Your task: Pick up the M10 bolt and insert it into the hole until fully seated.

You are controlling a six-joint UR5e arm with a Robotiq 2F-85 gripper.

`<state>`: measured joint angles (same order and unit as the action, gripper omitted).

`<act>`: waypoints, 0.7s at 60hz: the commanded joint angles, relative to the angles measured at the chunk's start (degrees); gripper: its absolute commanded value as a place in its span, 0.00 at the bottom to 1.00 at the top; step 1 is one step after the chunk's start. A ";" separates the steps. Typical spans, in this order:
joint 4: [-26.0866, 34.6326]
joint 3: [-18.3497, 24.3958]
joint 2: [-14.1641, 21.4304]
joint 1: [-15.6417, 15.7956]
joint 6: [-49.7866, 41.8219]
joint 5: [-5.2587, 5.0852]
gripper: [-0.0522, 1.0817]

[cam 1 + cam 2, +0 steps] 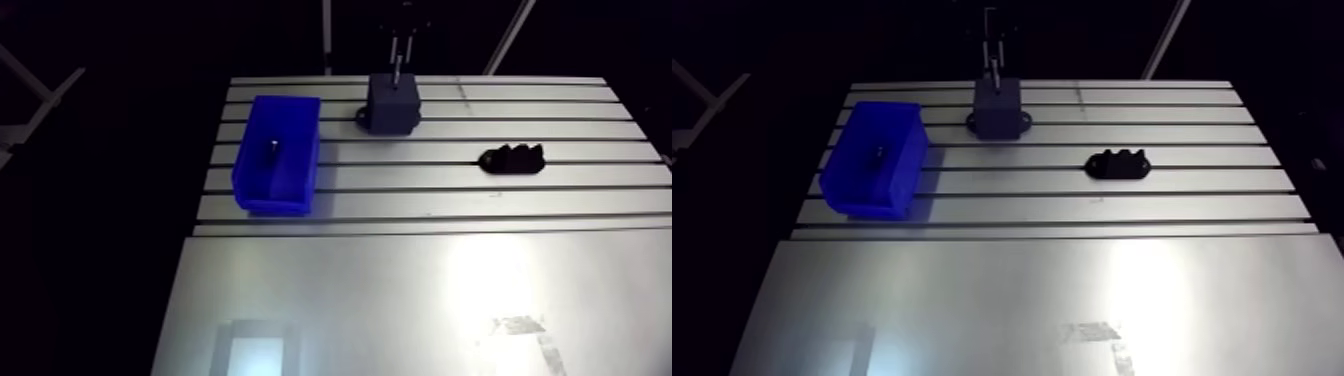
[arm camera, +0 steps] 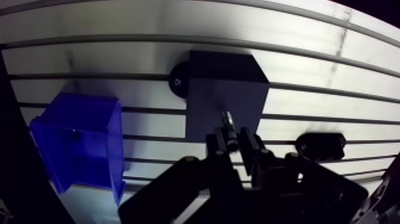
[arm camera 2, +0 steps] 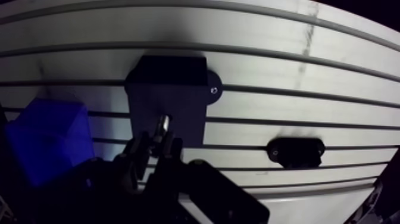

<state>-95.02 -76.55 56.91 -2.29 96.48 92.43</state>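
Observation:
My gripper (image 2: 236, 143) is shut on the M10 bolt (image 2: 228, 126), a short metal shaft that sticks out ahead of the fingertips. It hangs just above the dark grey block (image 2: 223, 95), which stands on the slotted table (image 1: 420, 290). In the arm view the gripper (image 1: 398, 62) comes down over the far side of the block (image 1: 392, 103), the bolt's tip close to the block's top. The hole in the block cannot be made out.
A blue bin (image 1: 278, 152) stands left of the block with a small dark part (image 1: 271, 147) inside. A black bracket-like piece (image 1: 512, 158) lies on the table to the right. A round black foot (image 2: 178, 80) sticks out at the block's side.

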 commanded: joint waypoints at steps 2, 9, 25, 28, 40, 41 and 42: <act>-0.12 -0.21 -0.01 0.00 0.07 -0.01 1.00; -0.12 -0.29 -0.01 0.00 0.07 -0.01 1.00; -0.12 -0.38 -0.01 -0.09 0.07 0.24 1.00; -0.12 -0.40 -0.01 -0.09 0.07 0.25 1.00; -0.20 -0.48 -0.01 -0.09 0.07 0.03 1.00; -0.21 -0.56 -0.01 -0.09 0.07 -0.01 1.00; -0.21 -0.56 -0.01 -0.09 0.07 -0.01 1.00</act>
<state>-95.16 -76.94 56.90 -2.35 96.55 92.62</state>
